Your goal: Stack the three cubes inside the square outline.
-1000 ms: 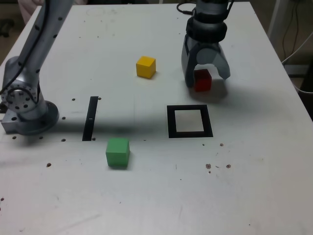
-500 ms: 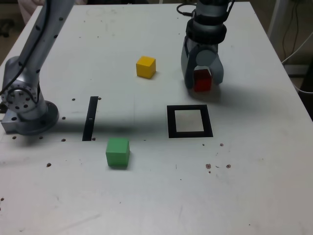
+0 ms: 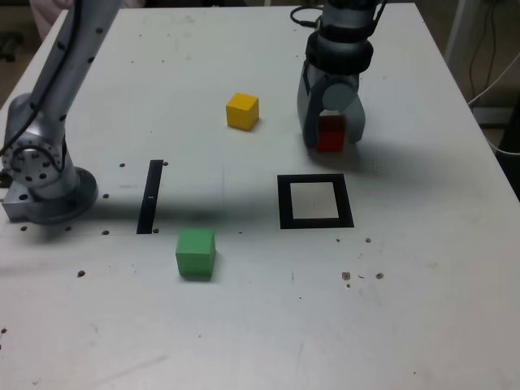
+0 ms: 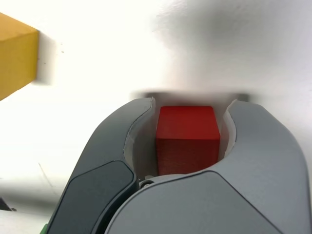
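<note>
Grey Unitree arm with a two-fingered gripper

Its base is a silver-grey round joint housing with small dark screw holes; the link is matte grey, the wrist collar black with a dark cable, the curved fingers smooth grey.

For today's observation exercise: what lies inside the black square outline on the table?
Inside the flat black square outline only its white centre shows; no cube sits in it. The small red cube stands beyond it, between the grey gripper's jaws. Nothing covers the outline.

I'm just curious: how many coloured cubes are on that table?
3: red cube between the gripper's fingers, yellow cube to its left in the exterior view, green cube nearest the camera.
</note>
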Action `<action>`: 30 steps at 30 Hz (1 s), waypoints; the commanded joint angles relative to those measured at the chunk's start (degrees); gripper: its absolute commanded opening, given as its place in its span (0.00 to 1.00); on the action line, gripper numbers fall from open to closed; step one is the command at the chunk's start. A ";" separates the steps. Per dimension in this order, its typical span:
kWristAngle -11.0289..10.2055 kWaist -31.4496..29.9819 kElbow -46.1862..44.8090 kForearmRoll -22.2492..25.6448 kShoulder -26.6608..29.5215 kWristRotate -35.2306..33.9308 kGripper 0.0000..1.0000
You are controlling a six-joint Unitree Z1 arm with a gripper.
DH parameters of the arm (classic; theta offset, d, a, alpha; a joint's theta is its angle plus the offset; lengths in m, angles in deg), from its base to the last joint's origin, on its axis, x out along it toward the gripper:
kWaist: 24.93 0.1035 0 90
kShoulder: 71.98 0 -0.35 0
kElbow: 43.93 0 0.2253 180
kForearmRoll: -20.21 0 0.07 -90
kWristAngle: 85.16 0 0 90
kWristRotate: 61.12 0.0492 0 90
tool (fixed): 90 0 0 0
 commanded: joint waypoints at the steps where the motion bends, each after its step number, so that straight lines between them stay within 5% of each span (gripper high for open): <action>1: -0.15 -0.43 -0.22 0.50 1.18 -0.09 0.33; 14: -0.77 -3.92 -2.41 2.60 9.45 -0.81 0.29; 30: 0.27 -10.13 -7.92 3.11 12.62 -8.43 0.24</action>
